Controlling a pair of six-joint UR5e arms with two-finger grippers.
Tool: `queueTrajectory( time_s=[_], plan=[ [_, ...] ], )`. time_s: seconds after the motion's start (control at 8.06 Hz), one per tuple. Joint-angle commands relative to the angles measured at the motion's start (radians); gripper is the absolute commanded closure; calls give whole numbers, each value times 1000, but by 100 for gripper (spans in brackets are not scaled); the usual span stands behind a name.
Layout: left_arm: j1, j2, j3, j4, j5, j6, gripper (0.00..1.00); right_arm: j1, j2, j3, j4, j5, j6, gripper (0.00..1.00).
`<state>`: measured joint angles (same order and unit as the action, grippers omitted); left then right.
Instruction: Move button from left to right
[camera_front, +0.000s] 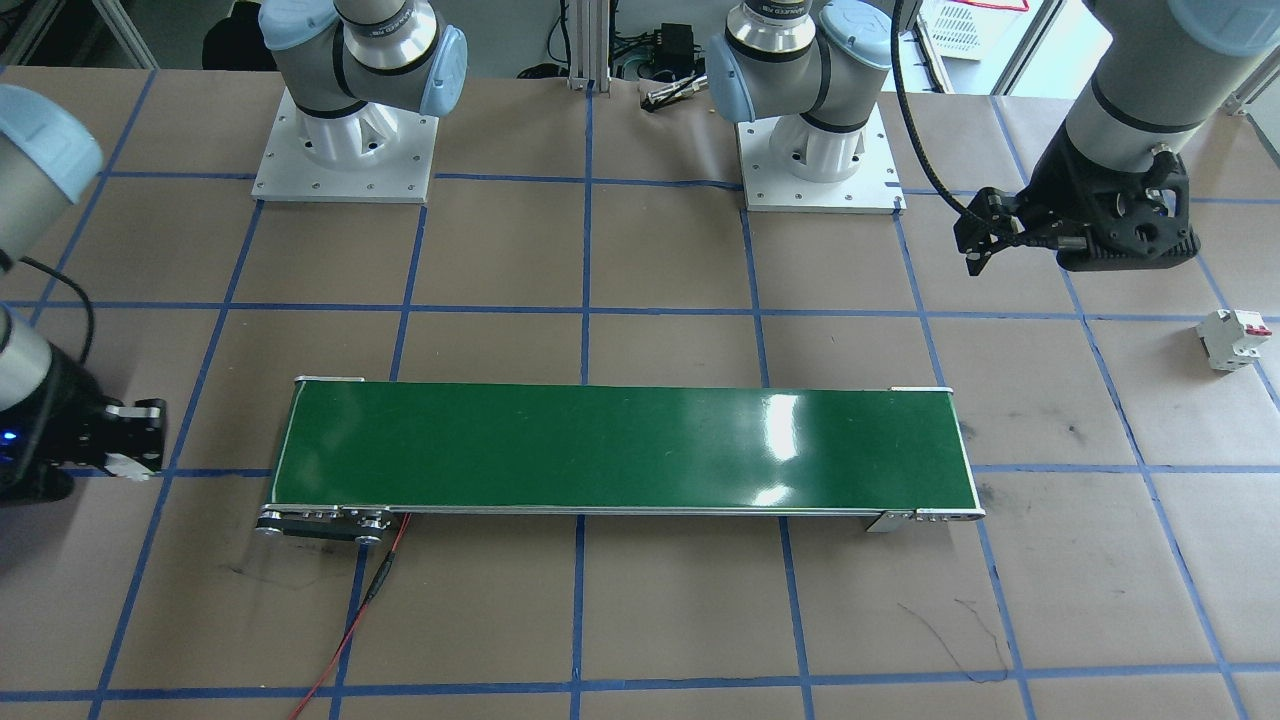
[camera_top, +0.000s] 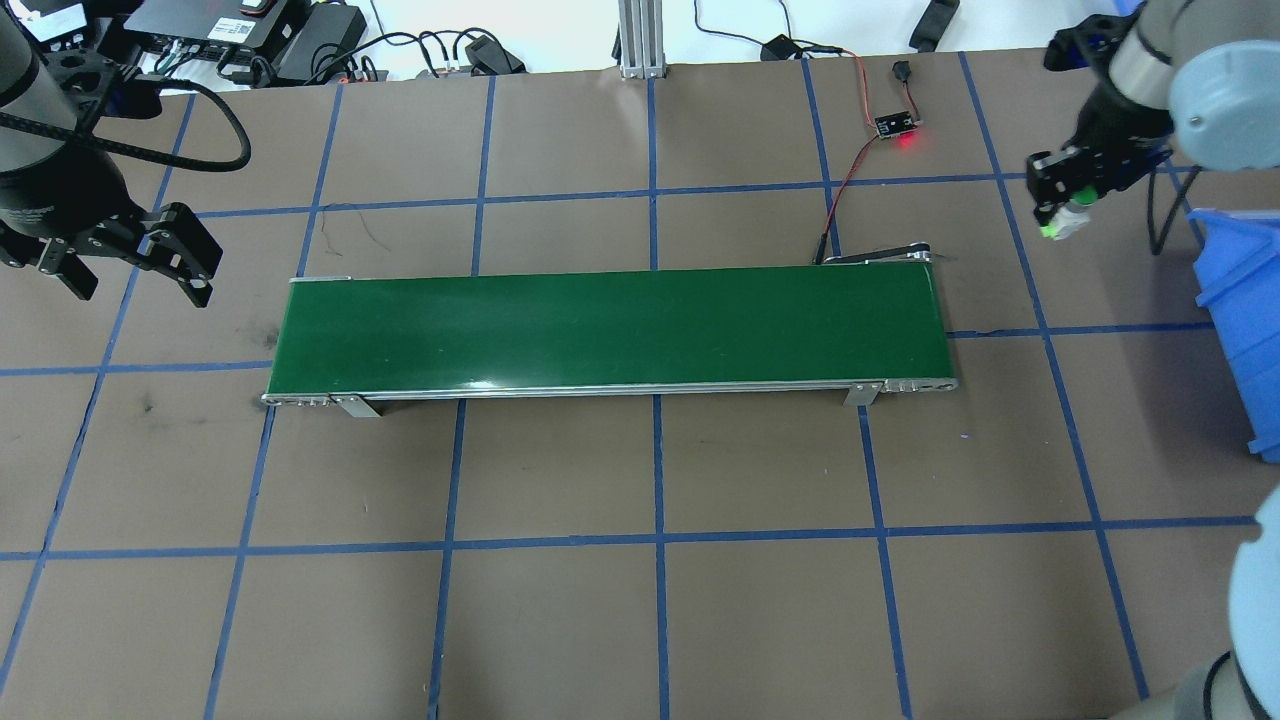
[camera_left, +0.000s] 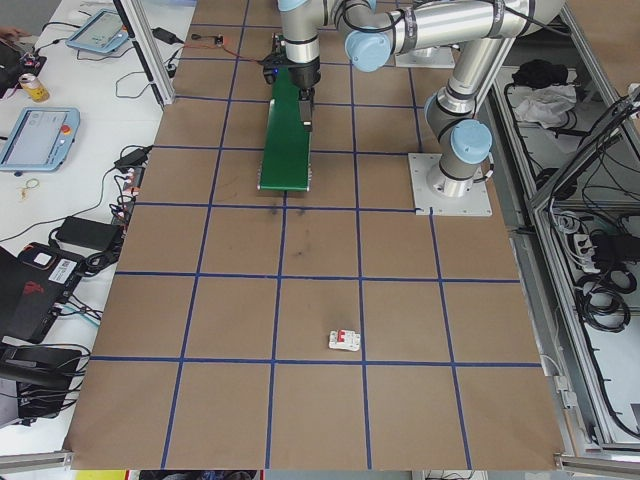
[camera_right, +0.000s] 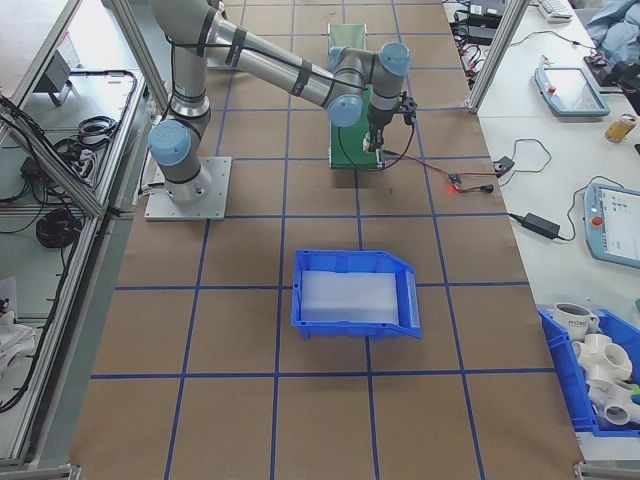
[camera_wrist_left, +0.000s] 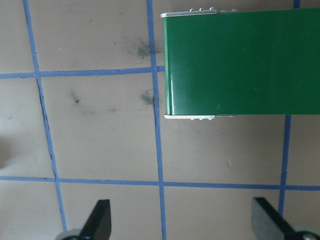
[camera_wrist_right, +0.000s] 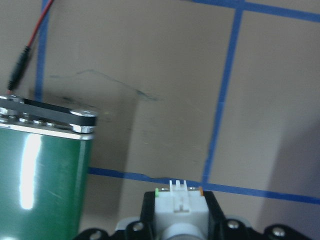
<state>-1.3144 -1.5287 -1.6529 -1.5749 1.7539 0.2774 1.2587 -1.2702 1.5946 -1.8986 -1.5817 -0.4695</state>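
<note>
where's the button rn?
The button is clamped in the right gripper, held above the table past the green conveyor's right end in the overhead view, near the blue bin.

The conveyor belt (camera_top: 610, 325) has a smooth, glossy green surface that throws back white glare, edged in bare silvery metal rails. The table (camera_top: 660, 480) wears a matt brown paper-like covering (scuffed with dark smudges) marked off with blue tape lines. The button (camera_wrist_right: 181, 209) looks like pale moulded plastic, and the bin (camera_right: 355, 292) glossy blue plastic.
</note>
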Motion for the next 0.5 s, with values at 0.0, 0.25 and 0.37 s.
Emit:
queueTrajectory(
  time_s=[0.0,0.25,0.37],
  plan=[
    [-12,18,7,-4,73,-3,0,-232,-24,-24,-5,-20,-460,87],
    [-17,42,13,-4,78,8,0,-391,-21,-24,-86,-17,-787,87],
    [-22,42,5,-4,69,5,0,-463,0,-24,-135,-11,-980,87]
  ],
)
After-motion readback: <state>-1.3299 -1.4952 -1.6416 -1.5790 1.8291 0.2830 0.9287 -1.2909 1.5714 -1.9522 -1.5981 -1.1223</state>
